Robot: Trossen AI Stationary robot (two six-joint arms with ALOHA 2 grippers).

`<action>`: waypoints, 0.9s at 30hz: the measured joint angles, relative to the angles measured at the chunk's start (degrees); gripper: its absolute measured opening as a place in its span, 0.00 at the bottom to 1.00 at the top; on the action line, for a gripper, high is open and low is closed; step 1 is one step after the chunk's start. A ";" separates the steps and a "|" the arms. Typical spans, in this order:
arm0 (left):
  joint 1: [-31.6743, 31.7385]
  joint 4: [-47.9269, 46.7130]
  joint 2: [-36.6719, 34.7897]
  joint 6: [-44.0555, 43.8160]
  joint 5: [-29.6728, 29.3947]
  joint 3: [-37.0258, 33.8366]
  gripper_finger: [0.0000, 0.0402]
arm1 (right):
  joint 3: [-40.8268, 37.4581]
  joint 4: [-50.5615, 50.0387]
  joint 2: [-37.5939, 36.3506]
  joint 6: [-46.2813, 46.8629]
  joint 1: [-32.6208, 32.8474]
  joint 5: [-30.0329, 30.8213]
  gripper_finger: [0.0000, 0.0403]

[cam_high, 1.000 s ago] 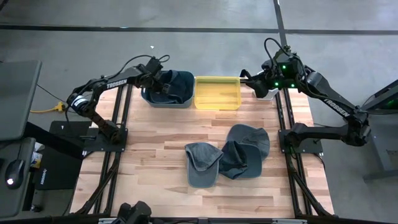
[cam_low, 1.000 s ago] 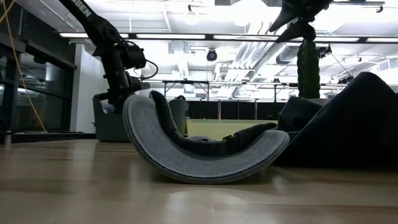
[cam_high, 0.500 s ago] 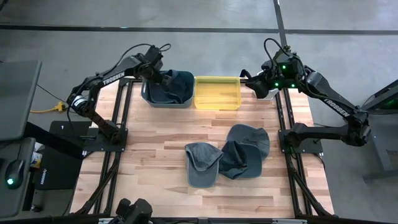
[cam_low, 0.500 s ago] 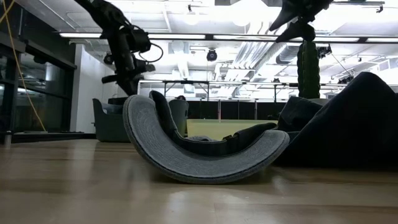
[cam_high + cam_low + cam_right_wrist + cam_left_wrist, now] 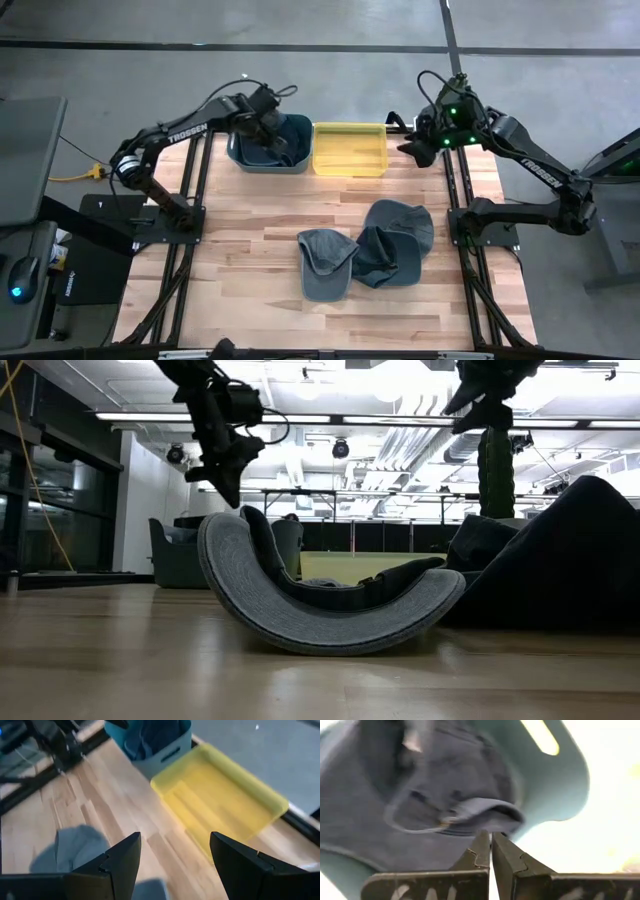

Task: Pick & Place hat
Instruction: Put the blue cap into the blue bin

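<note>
A dark blue hat (image 5: 288, 138) lies crumpled inside the blue bin (image 5: 262, 163) at the far left of the table. My left gripper (image 5: 270, 122) hangs above that bin with its fingers shut (image 5: 490, 836) and touches nothing. In the left wrist view the hat (image 5: 430, 795) fills the bin (image 5: 555, 785) below it. My right gripper (image 5: 411, 147) hovers open (image 5: 175, 837) just right of the yellow bin (image 5: 350, 149). A grey hat (image 5: 324, 264) rests upside down on its crown, its brim curling up (image 5: 300, 610). Dark hats (image 5: 398, 238) lie piled beside it.
The yellow bin (image 5: 220, 805) stands right against the blue bin (image 5: 165, 755) along the table's far edge. Bare wooden tabletop (image 5: 250, 250) lies left of the hats and in front of the bins. Arm bases and rails flank both table sides.
My left gripper has risen out of the blue bin and shifted a little toward the table's right, now hanging above the hat that stays in the bin. My right arm has turned slightly near the yellow bin's right end. The hats on the table have not moved.
</note>
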 joint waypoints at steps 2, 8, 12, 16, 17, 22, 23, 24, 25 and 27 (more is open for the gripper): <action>-2.01 0.45 0.00 -0.75 0.89 0.00 0.00 | 0.00 -1.92 -0.02 -0.37 -0.02 -0.70 0.58; -8.57 3.39 0.00 -3.80 1.89 0.02 0.00 | 0.00 -5.30 -0.07 -3.56 0.18 -7.08 0.58; -12.96 5.05 0.00 -6.45 1.93 0.02 0.00 | 0.00 -8.79 -0.07 -8.05 2.17 -10.10 0.58; -17.04 7.28 0.00 -9.51 1.88 0.02 0.00 | 0.00 -13.64 -0.07 -12.73 5.38 -10.90 0.58; -18.00 7.68 0.00 -10.13 1.78 0.02 0.00 | 0.00 -14.84 -0.07 -13.75 6.22 -11.01 0.58; -22.91 9.73 0.00 -14.14 0.20 0.02 0.00 | -0.32 -18.63 -0.10 -16.71 10.89 -11.60 0.58; -24.00 10.36 0.00 -14.78 -0.22 0.02 0.00 | -0.86 -18.56 -0.15 -16.72 11.89 -11.88 0.58; -25.01 10.93 0.00 -15.58 -0.84 0.02 0.00 | -1.61 -18.54 -0.15 -16.64 12.86 -12.16 0.58; -26.06 11.34 0.00 -16.54 -1.47 0.02 0.00 | -2.57 -18.38 -0.15 -16.61 13.77 -12.56 0.58; -28.04 12.21 0.00 -18.35 -2.63 0.02 0.00 | -4.73 -17.30 -0.14 -16.15 15.78 -12.87 0.58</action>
